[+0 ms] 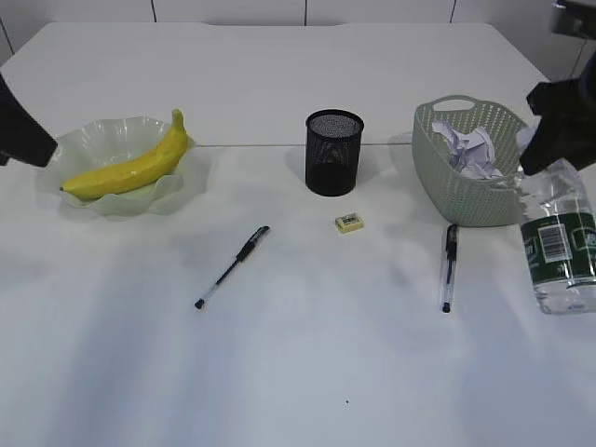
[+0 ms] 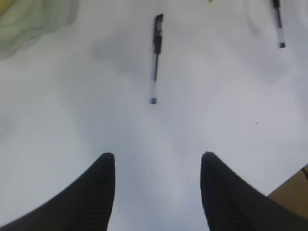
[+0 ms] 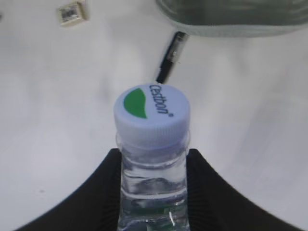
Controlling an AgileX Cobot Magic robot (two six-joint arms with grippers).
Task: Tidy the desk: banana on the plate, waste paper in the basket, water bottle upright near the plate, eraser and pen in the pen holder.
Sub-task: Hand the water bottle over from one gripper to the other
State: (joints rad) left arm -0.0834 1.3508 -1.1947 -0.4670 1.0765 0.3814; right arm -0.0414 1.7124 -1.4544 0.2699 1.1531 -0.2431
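Exterior: water bottle at right edge, long axis near vertical, base down, upper end inside right gripper. Left wrist: left gripper spread, empty, above bare table. Right wrist: fingers clamp the bottle neck, cap toward camera.

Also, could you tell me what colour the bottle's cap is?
White cap with a green leaf mark, best in the right wrist view.

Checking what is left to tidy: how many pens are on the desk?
2. One pen lies left of the eraser, in front of the pen holder; the other pen lies by the basket. Any inside the holder would be hidden.
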